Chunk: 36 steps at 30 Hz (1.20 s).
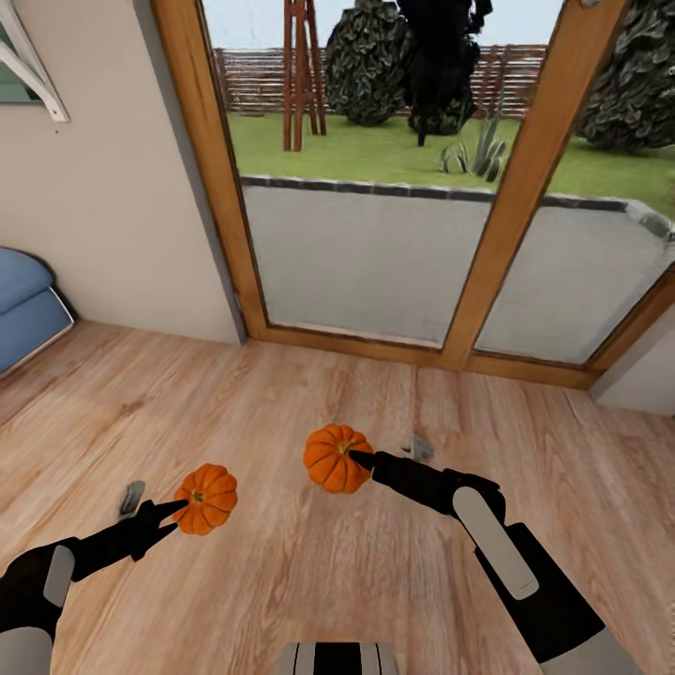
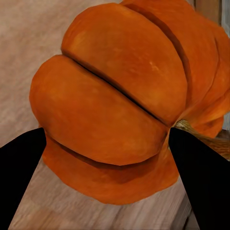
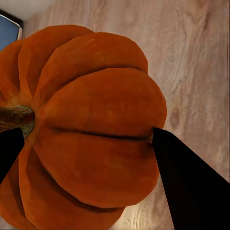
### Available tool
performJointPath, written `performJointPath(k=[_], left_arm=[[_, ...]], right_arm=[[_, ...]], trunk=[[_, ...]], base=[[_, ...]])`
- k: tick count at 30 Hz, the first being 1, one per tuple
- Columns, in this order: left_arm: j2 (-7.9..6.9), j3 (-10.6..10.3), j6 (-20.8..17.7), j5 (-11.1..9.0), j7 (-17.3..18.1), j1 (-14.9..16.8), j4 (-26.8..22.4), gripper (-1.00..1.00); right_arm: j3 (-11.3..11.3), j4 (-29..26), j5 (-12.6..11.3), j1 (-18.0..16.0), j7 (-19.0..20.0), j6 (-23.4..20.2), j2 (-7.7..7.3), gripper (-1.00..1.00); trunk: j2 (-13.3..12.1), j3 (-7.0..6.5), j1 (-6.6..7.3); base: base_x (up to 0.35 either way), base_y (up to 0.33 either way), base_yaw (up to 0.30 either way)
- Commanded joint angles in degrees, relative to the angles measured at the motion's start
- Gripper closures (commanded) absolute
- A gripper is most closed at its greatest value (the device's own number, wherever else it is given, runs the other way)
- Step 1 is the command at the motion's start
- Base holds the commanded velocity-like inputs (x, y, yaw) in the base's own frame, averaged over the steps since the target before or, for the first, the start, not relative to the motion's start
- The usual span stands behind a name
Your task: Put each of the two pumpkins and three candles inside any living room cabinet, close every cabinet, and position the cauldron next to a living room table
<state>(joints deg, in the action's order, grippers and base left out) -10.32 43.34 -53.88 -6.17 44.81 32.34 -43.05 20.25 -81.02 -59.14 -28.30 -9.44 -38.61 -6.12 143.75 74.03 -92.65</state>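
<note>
Closest in, filling the left wrist view, one pumpkin [image 2: 115, 105] sits pinched between the two black fingers of the left gripper [image 1: 178, 516], which closes on its ribbed flank near the stem; the right wrist view shows the same arrangement, the other pumpkin [image 3: 86, 129] clamped between the fingers of the right gripper [image 1: 361, 461]. In the head view both fruits hang clear above the wooden floor [image 1: 281, 572], one ahead of each gripper, well apart from each other. Beyond the grippers stands a glass door [image 1: 356, 253] in a wood frame looking onto a garden, and off past the left arm a blue cushion [image 1: 23, 305] by the wall. Neither cabinet nor table lies ahead of the grippers, so a drive probably remains. The risk I judge greatest is slippage: the fingers seem to bite only a shallow arc of a rounded, ribbed surface, so a jolt or quick turn of the base could roll a pumpkin out.
</note>
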Motion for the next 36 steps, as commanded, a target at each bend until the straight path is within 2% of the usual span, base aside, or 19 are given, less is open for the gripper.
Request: performJointPath(k=[1,14,36], left_arm=[[0.0,-0.01,-0.17,-0.42,-0.08,0.0,-0.02,1.0],[-0.05,-0.01,-0.19,-0.42,-0.09,0.0,-0.02,1.0],[-0.38,-0.01,-0.26,-0.51,-0.14,0.0,-0.02,1.0]], right_arm=[[0.0,0.11,-0.1,0.0,0.13,0.02,0.02,1.0],[-0.01,0.68,0.05,0.02,0.12,0.1,0.15,1.0],[0.02,0.68,0.06,0.01,0.12,0.2,0.17,1.0]], trunk=[[-0.02,-0.29,0.02],[-0.19,-3.88,0.36],[-0.48,-8.82,0.93]], base=[[0.0,0.0,-0.25],[0.0,0.0,-0.224],[0.0,0.0,-0.01]])
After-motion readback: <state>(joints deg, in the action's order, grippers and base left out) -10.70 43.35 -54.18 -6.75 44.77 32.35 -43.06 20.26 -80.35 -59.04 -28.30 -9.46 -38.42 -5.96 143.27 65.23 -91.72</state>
